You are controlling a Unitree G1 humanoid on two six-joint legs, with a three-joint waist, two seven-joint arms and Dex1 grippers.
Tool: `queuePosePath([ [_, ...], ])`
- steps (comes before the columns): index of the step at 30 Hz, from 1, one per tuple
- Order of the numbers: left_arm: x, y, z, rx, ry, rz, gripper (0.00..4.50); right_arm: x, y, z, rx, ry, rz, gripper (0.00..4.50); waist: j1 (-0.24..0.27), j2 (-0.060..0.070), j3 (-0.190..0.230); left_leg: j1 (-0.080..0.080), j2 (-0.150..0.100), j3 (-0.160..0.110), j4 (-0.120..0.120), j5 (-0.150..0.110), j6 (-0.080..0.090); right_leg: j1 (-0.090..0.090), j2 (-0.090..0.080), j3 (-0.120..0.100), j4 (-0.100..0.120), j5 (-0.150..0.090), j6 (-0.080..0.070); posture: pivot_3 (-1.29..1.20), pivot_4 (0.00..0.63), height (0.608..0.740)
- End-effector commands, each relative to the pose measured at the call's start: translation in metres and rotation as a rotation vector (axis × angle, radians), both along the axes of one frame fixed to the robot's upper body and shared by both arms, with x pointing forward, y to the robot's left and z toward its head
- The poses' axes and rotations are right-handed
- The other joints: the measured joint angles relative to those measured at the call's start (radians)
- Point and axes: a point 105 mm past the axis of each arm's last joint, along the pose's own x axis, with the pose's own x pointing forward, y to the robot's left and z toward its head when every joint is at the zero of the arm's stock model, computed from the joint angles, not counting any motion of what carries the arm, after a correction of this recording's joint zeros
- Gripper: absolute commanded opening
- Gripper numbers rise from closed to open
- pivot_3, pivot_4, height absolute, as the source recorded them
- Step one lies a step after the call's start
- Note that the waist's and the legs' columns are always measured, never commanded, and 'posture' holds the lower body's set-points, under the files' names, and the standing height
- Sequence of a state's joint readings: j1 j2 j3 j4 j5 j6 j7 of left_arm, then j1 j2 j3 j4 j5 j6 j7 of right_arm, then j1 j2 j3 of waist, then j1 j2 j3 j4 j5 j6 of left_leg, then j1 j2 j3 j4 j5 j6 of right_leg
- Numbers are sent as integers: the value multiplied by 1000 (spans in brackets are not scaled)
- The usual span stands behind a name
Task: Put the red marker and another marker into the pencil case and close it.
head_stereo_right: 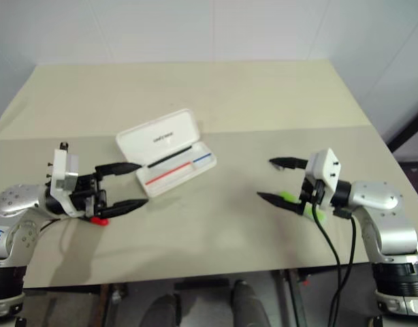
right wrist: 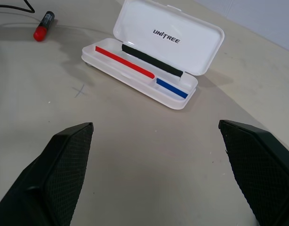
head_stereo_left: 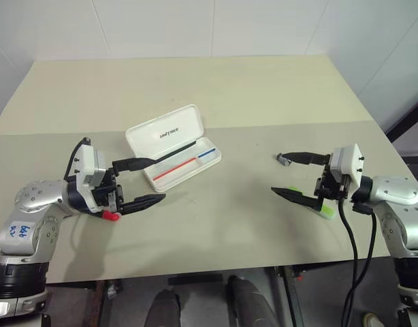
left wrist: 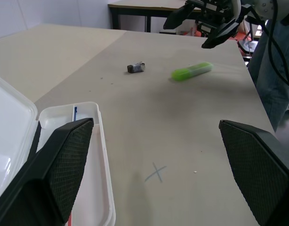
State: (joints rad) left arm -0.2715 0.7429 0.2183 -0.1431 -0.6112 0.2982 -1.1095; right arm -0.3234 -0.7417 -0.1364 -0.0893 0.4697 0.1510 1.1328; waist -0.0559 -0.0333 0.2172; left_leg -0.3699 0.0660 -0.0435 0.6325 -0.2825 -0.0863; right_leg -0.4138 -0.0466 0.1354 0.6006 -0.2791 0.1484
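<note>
On the bench [head_stereo_left: 216,88] the pencil case [head_stereo_left: 173,146] lay open. Both claws hovered released, the left claw [head_stereo_left: 149,180] above the red marker [right wrist: 43,26], the right claw [head_stereo_left: 291,176] above another marker [left wrist: 191,71].

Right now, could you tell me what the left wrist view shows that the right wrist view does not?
Left wrist view: the green marker lying flat, a small grey stub beside it, apart, and the right gripper, open above them. Right wrist view: the red marker lying past the case, and the lid's UNITREE print. Both: the open white case and a pencilled cross on the tan table.
</note>
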Motion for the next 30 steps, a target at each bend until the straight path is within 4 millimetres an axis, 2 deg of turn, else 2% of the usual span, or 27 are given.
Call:
queuePosePath([
  [1, 1, 5, 10, -13, -41, 31, 4477, 0, 3, 17, 7, -77, 8, 4500, -1, 0, 0, 0, 0, 0, 0, 0, 0, 0, 0, 0, 0, 0, 0, 0, 150, 740],
  [7, 3, 0, 7, 12, -47, 32, 4477, -4, 11, 4, 18, -53, 27, 4500, 0, 0, 0, 0, 0, 0, 0, 0, 0, 0, 0, 0, 1, 1, 2, 0, 150, 740],
  [12, 4, -8, 9, 28, -59, 36, 4477, 2, 20, 6, 48, -73, 49, 4500, 0, 0, 0, 0, 0, 0, 0, 0, 0, 0, 0, 0, 0, 2, 5, 0, 150, 740],
  [19, 14, 7, 5, 31, -57, 119, 4477, 6, 42, 6, 86, -95, 81, 4500, -2, 0, 0, 1, 0, 0, 0, 0, 0, 0, 0, 0, 1, 2, 4, 0, 150, 740],
  [23, 18, -2, -7, 60, -47, 131, 3557, 1, 44, 4, 106, -96, 83, 4500, 2, 0, 0, 0, 0, 0, 0, 0, 0, 0, 0, 0, 1, 2, 4, 0, 150, 740],
  [30, 30, -16, -10, 85, -73, 163, 3557, 2, 46, 3, 128, -109, 62, 4500, 2, 0, 0, 0, 0, 0, 0, 0, 0, 0, 0, 0, 1, 3, 5, 0, 150, 740],
])
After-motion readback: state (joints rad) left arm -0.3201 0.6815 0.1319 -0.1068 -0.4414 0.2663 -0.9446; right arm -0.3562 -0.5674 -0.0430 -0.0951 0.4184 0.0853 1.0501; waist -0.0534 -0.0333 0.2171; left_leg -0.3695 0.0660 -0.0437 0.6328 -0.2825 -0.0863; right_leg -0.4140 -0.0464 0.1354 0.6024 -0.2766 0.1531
